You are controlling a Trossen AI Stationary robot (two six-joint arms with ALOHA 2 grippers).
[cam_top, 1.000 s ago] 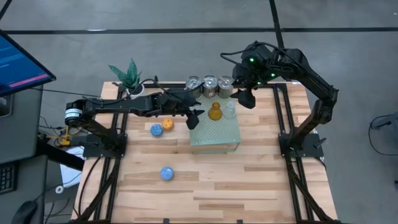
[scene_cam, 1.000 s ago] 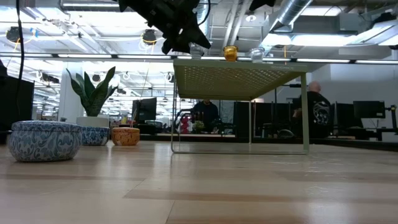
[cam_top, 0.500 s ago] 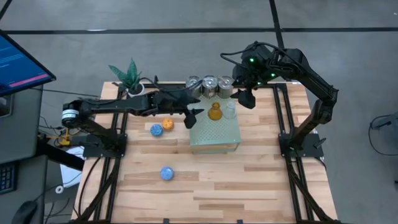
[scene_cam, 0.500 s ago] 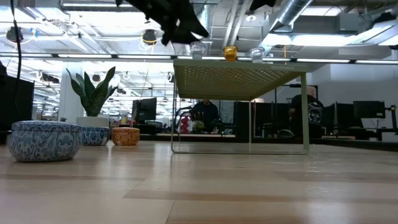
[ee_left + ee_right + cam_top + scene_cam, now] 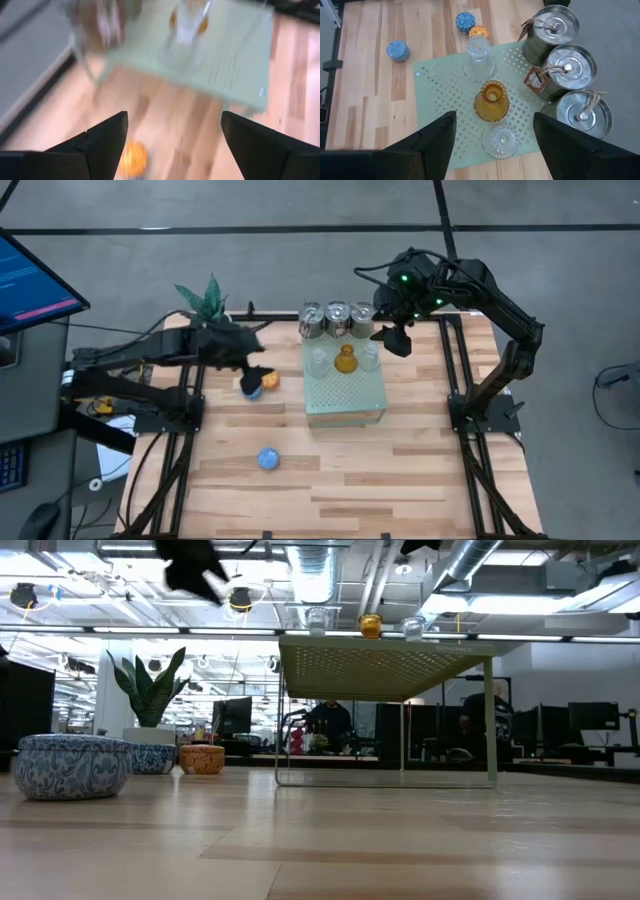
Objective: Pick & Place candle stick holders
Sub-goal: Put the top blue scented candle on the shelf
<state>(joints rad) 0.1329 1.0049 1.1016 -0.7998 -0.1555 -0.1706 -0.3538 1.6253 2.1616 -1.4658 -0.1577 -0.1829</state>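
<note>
A pale-green perforated block (image 5: 345, 388) carries a clear glass holder (image 5: 318, 363), an amber glass holder (image 5: 346, 360) and a second clear glass holder (image 5: 370, 358), all standing upright. Three silver cups (image 5: 337, 319) stand on the block along its back edge. A blue holder (image 5: 250, 388) and an orange holder (image 5: 270, 380) sit left of the block. Another blue holder (image 5: 268, 458) sits nearer the front. My left gripper (image 5: 252, 372) is open and empty above the blue and orange pair. My right gripper (image 5: 392, 336) is open and empty above the block's far right corner.
A green plant in a white pot (image 5: 208, 308) stands at the far left corner. The block stands on thin legs (image 5: 280, 720), with open space under it. Bare wood lies at the front and right (image 5: 420, 470). A monitor (image 5: 30, 290) stands off the table's left.
My left gripper has drawn back from over the block's left part toward the table's left edge and now hangs above the blue and orange holders. The clear glass holder it was over stays standing on the block.
</note>
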